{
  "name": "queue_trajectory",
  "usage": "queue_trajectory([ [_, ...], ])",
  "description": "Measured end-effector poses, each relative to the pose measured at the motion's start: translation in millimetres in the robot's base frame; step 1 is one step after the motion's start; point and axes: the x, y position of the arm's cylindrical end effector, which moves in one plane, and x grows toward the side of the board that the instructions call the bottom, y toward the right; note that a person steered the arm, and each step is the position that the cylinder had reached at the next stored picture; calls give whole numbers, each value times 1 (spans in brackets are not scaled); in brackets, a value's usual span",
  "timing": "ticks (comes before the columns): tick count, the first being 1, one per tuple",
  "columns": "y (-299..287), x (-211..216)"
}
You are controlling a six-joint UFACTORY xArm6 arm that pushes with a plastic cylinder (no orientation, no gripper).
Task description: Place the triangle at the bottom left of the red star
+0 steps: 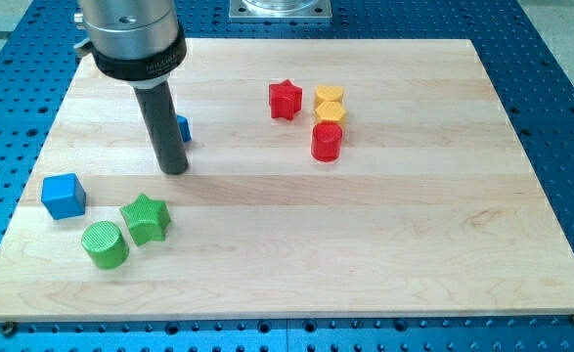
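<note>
The triangle [183, 128] was blue and mostly hidden: only a small corner of it showed at the right edge of the dark rod, in the upper left part of the wooden worktop [414, 225]. So little of it was visible that its shape could not be made out from the view, nor which way it pointed or how its long axis lay.

My tip [174, 170] rested on the worktop just below and in front of that blue piece; whether the rod touched it could not be told. The arm carried no gripper (it ended in the plain rod), so nothing was held and there was no opening to speak of.

The red star [285, 99] lay well apart to the view's right of the triangle, near the top of the worktop. Just right of the star sat two yellow blocks [330, 104], a heart and a hexagon in front of it, and below them a red cylinder [327, 142], close against it.

At the lower left were three more blocks: a blue cube [63, 196], a green star [146, 218] and a green cylinder [105, 244], the two green ones almost touching
</note>
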Motion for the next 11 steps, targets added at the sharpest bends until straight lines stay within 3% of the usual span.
queue_trajectory([
  [2, -24, 17],
  [4, -85, -53],
  [5, -60, -71],
  [6, 23, -57],
  [7, 50, -57],
  [8, 1, -26],
  [9, 34, -1],
  [11, 72, -32],
])
